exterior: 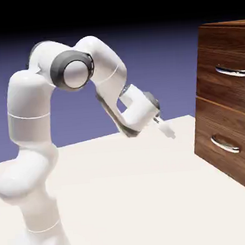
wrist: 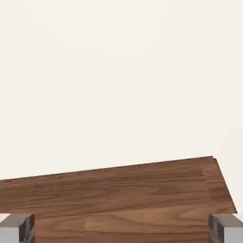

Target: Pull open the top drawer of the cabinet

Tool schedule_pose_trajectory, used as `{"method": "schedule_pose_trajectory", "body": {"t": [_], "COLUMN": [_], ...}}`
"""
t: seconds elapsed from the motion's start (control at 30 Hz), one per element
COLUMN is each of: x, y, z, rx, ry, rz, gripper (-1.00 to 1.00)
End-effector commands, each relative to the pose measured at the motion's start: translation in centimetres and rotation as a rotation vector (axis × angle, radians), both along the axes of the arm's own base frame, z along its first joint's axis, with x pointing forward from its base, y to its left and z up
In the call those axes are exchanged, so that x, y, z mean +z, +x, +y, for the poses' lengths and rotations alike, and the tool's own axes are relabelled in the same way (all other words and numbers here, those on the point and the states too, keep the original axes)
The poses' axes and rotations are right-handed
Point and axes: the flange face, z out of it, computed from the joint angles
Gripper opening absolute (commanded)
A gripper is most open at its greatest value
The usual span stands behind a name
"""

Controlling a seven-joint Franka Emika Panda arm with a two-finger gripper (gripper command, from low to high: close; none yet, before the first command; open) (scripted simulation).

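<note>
The dark wood cabinet stands at the exterior view's right. Its top drawer carries a curved silver handle; a like drawer sits below it. My gripper hangs over the table, well left of the cabinet and lower than the top handle, pointing down and to the right. In the hand view the two grey fingertips sit far apart at the bottom corners, open, with nothing between them. Behind them lies a band of cabinet wood, and pale table fills the frame above it.
The white table spreads between the robot's base and the cabinet. The arm's elbow rises high at the upper left of the exterior view.
</note>
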Motion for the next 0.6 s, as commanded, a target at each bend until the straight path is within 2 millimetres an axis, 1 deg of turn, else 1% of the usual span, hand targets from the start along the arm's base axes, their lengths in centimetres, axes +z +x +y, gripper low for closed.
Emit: {"method": "schedule_pose_trajectory", "body": {"t": [0.0,0.13,0.27,0.43,0.57], "x": [0.1,0.8,2.2,5.0,7.9], "y": [0.3,1.8,3.6,5.9,7.9], "z": [0.2,0.6,0.6,-0.4,-2.2], "rx": [0.058,0.272,0.455,0.626,0.707], "ry": [-0.04,-0.199,-0.363,-0.586,-0.785], "rz": [-0.011,-0.072,-0.159,-0.294,-0.408], "gripper": [0.0,0.0,0.0,0.0,0.0]}}
